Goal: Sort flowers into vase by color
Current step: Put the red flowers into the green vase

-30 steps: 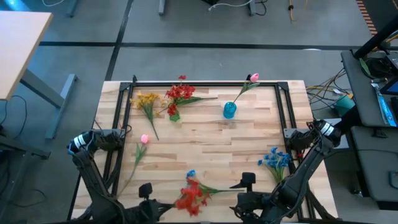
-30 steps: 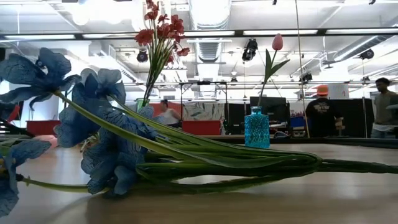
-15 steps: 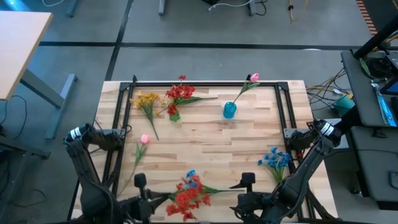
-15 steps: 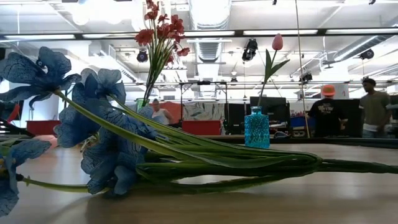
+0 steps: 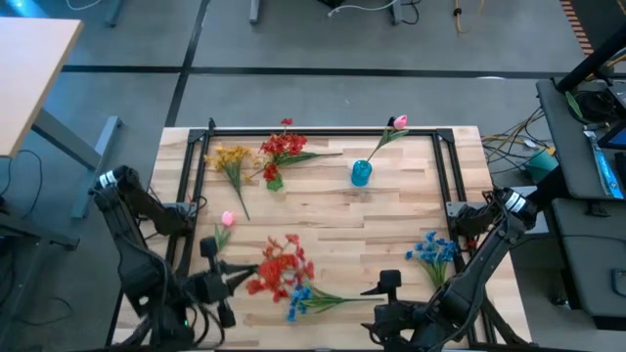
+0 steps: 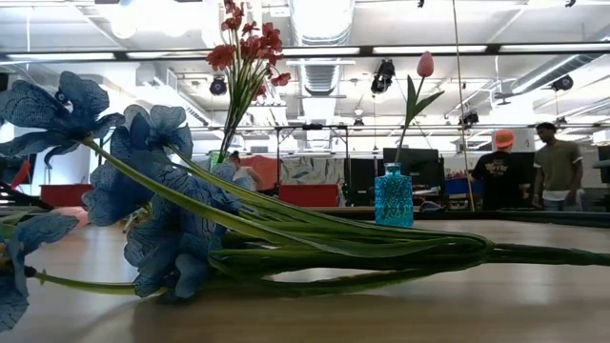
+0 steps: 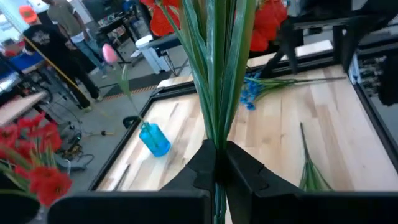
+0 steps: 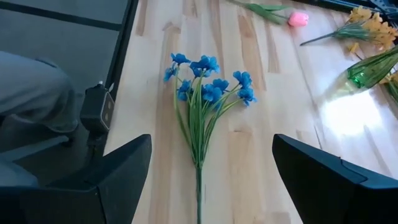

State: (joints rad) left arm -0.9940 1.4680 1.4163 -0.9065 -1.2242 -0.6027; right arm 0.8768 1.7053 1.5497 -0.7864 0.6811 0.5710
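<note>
My left gripper (image 5: 235, 279) is shut on a red flower spray (image 5: 279, 266) held over the table's near left part. A blue spray (image 5: 298, 296) lies flat on the table under it. My right gripper (image 5: 383, 298) is open at that spray's stem end, with the blue spray (image 8: 205, 87) lying ahead of its fingers, untouched. A blue vase (image 5: 361, 173) at the far side holds a pink tulip (image 5: 399, 121). Red flowers (image 6: 246, 43) stand in a green vase (image 6: 217, 157). A second blue spray (image 5: 433, 249), a yellow spray (image 5: 230, 156) and a pink bud (image 5: 227, 219) lie on the table. My left gripper pinches the red spray's bundle of green stems (image 7: 217, 134) between its two fingers. The fingers come in about level from the table's left and lie along the stems. The stems run on ahead past the fingertips and the red blooms (image 7: 267, 18) are lifted off the table.
A black frame (image 5: 323, 130) runs along the table's far, left and right sides. Bare wood (image 5: 342, 220) lies in the table's middle. People (image 6: 500, 167) stand in the room beyond the table.
My left gripper has risen from the table's near edge, gone toward the far side and rolled, staying shut on the red spray. The red blooms have swung from the near edge toward the table's middle, uncovering the blue spray beneath.
</note>
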